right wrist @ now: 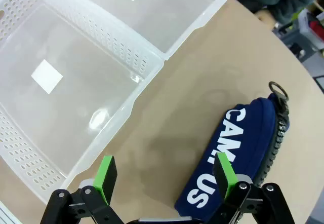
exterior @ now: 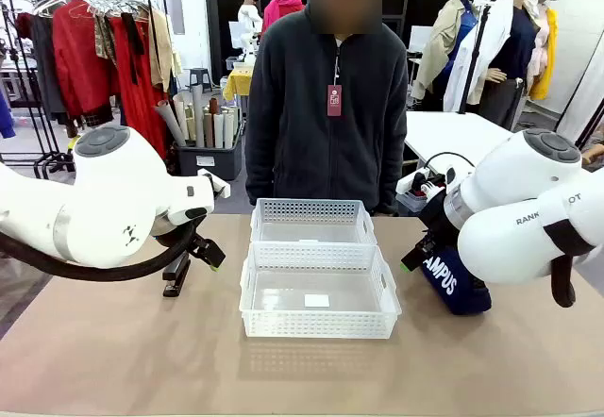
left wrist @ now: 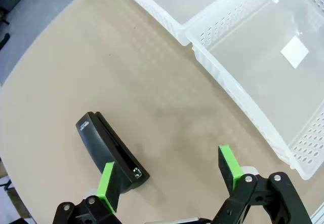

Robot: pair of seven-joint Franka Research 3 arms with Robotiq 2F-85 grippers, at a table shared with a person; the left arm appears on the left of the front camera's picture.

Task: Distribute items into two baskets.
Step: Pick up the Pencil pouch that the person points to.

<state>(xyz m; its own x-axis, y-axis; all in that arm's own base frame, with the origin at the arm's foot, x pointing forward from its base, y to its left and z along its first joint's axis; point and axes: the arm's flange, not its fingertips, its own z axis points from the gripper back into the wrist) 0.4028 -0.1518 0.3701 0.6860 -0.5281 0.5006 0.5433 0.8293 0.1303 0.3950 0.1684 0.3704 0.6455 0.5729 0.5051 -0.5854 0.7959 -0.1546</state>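
Your left end effector hangs low over the surface with its jaws spread wide and nothing between them. One green pad sits over the near end of the black stapler; you cannot tell whether it touches. The stapler lies flat on the robot's left of the baskets. A bare band of surface separates it from their rims, and the rounded edge of the surface curves by on its other side.

Your right end effector is also spread wide and holds nothing. One pad is over the navy CAMPUS pouch, and bare surface shows between the fingers. The pouch lies on the robot's right of the baskets, apart from them, with its zip ring pointing toward the curved far edge.

The near basket and the far basket stand mid-surface with their long rims touching, each with a white label on its floor. A person stands just behind the far basket. In front of the near basket you have a broad, open stretch of surface.
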